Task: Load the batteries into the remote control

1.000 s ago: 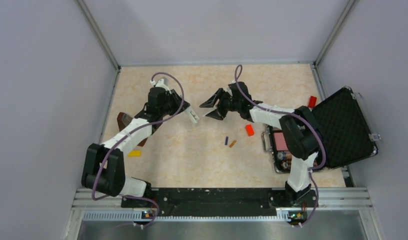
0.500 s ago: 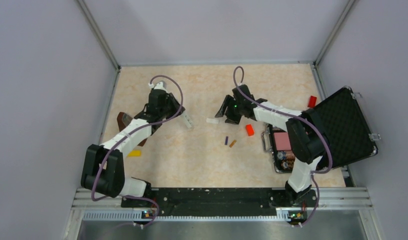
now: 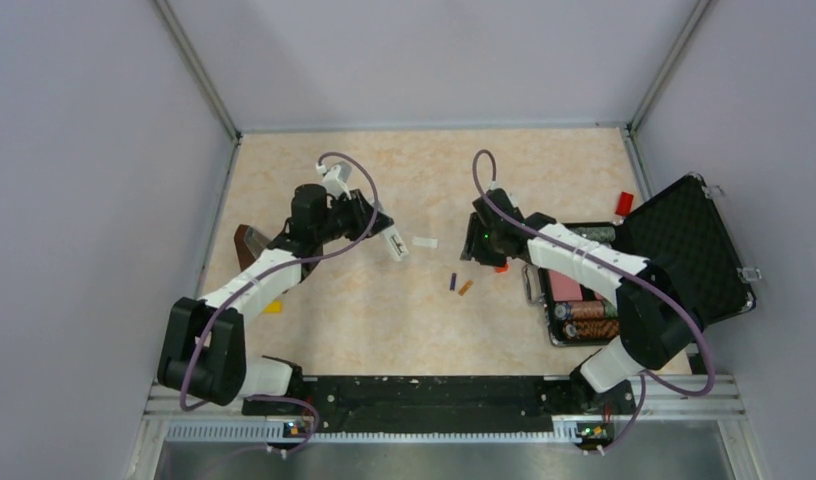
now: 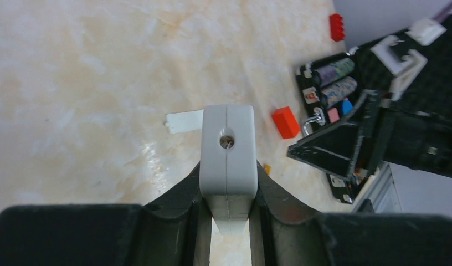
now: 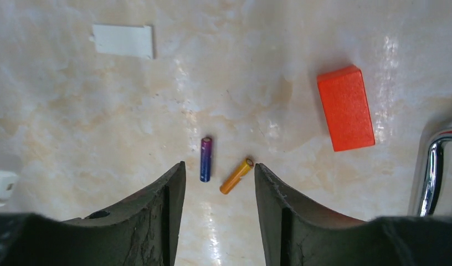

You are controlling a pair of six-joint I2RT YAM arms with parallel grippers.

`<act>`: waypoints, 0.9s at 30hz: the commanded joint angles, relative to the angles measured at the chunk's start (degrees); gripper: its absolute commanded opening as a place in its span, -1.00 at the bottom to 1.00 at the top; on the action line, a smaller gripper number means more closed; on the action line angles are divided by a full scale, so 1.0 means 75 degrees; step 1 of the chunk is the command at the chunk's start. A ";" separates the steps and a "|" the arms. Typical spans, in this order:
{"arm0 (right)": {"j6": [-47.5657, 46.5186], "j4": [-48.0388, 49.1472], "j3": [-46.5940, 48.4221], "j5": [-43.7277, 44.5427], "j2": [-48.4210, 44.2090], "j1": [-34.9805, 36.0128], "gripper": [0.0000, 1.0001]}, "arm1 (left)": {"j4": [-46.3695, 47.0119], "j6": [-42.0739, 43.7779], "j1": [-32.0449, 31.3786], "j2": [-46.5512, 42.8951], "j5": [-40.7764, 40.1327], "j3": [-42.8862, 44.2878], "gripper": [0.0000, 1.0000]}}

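Nearest, off to the left by the arm bases: a short yellow bar [image 3: 272,306] on the beige marbled desk [image 3: 384,330], no part of this job.

Next out, near mid-desk: the two batteries, a thin dark purple cylinder [image 5: 205,159] and a thin orange-brown cylinder [image 5: 236,176]. Both loose on the desk, close together but not touching, not yet loaded. Above the desk just beyond them, the right jaws, spread apart and empty, framing both cells in the wrist view. Probably lined up for a pick; no telling which cell first. Just to the right, a chunky red-orange block [image 5: 345,108], near enough to be nudged on a careless descent.

Further out, the slim white remote control [image 3: 392,243], clenched between the left jaws and apparently held clear of the desk, its free end pointing toward the middle. Held so, by the look of it, to offer the battery bay to the other arm; no telling whether the bay faces up. Just beyond its tip, flat on the desk, a small loose white rectangular plate [image 3: 425,242], presumably the cover, parked out of the way.

Farthest right, an open black foam-lined case [image 3: 684,260], and at its far corner a second small red block [image 3: 624,203].
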 commanded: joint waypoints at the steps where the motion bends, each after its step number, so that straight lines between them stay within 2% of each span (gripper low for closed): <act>1: 0.0463 -0.0324 -0.0332 0.0710 -0.0122 0.0335 0.02 | 0.1906 0.0253 -0.0017 -0.0345 0.1674 -0.0183 -1.00; 8: 0.1302 -0.0012 -0.0789 0.0747 0.0021 0.0532 0.04 | 0.1058 0.1073 -0.0013 -0.0762 0.1648 0.0056 -1.00; 15: 0.2490 0.0438 -0.0986 0.0551 0.0352 0.0597 -0.22 | 0.0578 0.1214 -0.0013 -0.1351 0.1076 -0.0045 -1.00; 23: 0.2883 0.0331 -0.0817 0.0677 0.0718 0.0725 -0.26 | 0.0242 0.1339 -0.0013 -0.1760 0.0808 -0.0260 -1.00; 27: 0.2861 0.0299 -0.0755 0.0695 0.0896 0.0766 -0.47 | 0.0187 0.1330 -0.0007 -0.1874 0.0607 -0.0352 -1.00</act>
